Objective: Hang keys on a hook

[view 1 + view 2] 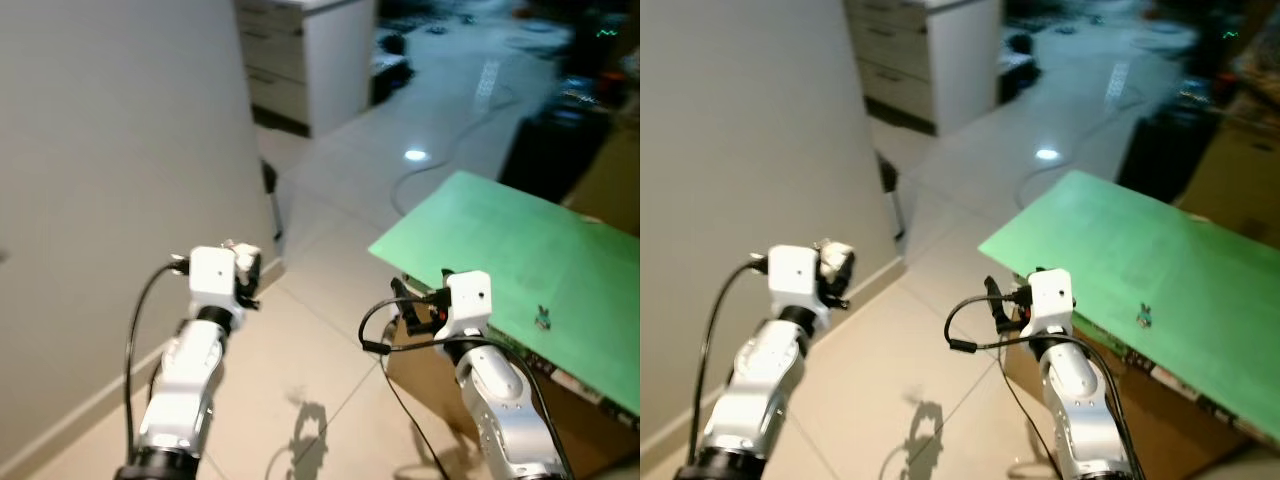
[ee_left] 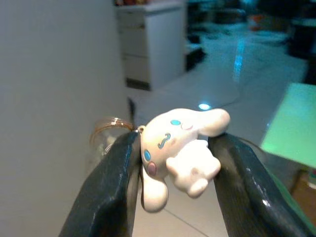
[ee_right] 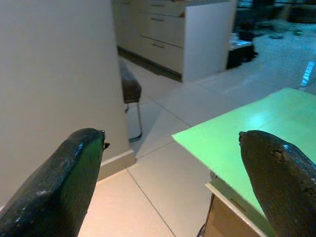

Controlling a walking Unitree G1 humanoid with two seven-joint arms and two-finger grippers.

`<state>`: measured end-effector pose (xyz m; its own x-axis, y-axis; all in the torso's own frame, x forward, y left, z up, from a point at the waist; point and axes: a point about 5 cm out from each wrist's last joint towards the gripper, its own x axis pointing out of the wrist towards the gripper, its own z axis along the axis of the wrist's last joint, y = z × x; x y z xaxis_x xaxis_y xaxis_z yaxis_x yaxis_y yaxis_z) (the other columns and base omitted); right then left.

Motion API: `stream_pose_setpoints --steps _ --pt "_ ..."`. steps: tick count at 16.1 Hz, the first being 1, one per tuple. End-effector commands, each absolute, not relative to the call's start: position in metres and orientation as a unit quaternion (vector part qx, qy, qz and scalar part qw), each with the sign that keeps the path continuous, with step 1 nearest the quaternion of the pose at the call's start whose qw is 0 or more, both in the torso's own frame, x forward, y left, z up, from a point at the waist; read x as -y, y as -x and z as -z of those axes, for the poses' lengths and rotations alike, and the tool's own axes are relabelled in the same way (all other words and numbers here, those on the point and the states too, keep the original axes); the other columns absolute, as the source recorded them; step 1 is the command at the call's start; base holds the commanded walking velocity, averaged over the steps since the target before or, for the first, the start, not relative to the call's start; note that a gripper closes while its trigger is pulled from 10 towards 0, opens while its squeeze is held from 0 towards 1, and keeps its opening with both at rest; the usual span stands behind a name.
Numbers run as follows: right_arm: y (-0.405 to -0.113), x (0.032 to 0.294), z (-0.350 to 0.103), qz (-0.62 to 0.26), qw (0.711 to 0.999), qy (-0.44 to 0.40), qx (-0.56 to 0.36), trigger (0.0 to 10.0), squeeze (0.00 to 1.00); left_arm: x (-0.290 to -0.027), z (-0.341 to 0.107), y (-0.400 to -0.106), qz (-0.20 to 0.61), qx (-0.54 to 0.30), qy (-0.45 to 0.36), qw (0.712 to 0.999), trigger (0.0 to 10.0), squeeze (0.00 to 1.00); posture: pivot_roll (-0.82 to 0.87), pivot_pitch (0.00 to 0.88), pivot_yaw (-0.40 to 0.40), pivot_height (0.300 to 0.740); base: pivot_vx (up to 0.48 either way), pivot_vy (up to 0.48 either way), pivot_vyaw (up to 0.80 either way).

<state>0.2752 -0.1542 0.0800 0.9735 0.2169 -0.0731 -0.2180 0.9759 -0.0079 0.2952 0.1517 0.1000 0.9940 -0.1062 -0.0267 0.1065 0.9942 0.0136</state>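
**Keys in the left gripper, wall at ten o'clock, no hook to be seen**

The left gripper [image 2: 173,197] is clamped on the keys [image 2: 180,153]: a white plastic dog charm is pinched between its two black fingers [image 2: 106,192], with a thin ring [image 2: 106,129] sticking out of the charm toward the wall. From the head, that gripper [image 1: 245,272] is raised at about ten o'clock, just beside the wall [image 1: 100,180] and pointing along it toward the white cabinet [image 1: 310,60] at twelve.

The coming move turns on where the hook lies from the ring, and that cannot be told: the stretch of wall in view is bare. My guess is the hook is higher or further round on the wall, so the left arm, the nearer one, will have to turn the ring to face it.

The right gripper [image 3: 177,182] is spread wide and holds nothing. It hangs at about two o'clock, over the near corner of the green board [image 1: 520,270], well apart from the wall.
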Motion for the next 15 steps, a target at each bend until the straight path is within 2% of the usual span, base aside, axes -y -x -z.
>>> stream_pose_setpoints --steps 1,3,5,7,11,12,15 --pt "-0.274 0.162 -0.08 -0.098 0.995 0.012 -0.035 10.0 0.0 -0.145 -0.101 -0.296 0.056 -0.014 0.012 0.998 10.0 0.0 -0.01 0.0 0.09 0.74 0.0 -0.48 0.6" --pt "-0.274 0.164 -0.081 -0.105 0.994 0.025 -0.035 10.0 0.0 -0.156 -0.09 -0.295 0.009 -0.051 0.069 0.996 10.0 0.0 -0.02 0.0 0.08 0.74 0.0 -0.48 0.6" --pt "-0.272 0.166 -0.081 -0.112 0.992 0.035 -0.038 10.0 0.0 -0.167 -0.08 -0.287 -0.002 -0.07 0.06 0.996 10.0 0.0 -0.02 0.0 0.063 0.74 0.0 -0.48 0.6" --pt "-0.269 0.175 -0.079 -0.136 0.988 0.056 -0.056 10.0 0.0 -0.174 -0.069 -0.273 -0.01 -0.085 0.047 0.995 10.0 0.0 -0.02 0.0 0.001 0.74 0.0 -0.48 0.6" --pt "-0.272 0.175 -0.076 -0.146 0.985 0.05 -0.076 10.0 0.0 -0.15 -0.082 -0.275 0.024 -0.045 0.014 0.999 10.0 0.0 -0.02 0.0 -0.034 0.74 0.0 0.0 0.41" --pt "-0.272 0.173 -0.078 -0.145 0.986 0.038 -0.069 10.0 0.0 -0.148 -0.087 -0.277 0.029 -0.028 -0.002 0.999 10.0 0.0 -0.02 0.0 -0.028 0.74 0.375 0.0 0.0" --pt "-0.273 0.168 -0.078 -0.146 0.987 0.023 -0.063 10.0 0.0 -0.145 -0.092 -0.282 0.032 -0.028 0.01 0.999 10.0 0.0 -0.03 0.0 0.02 0.74 0.472 0.0 0.69"
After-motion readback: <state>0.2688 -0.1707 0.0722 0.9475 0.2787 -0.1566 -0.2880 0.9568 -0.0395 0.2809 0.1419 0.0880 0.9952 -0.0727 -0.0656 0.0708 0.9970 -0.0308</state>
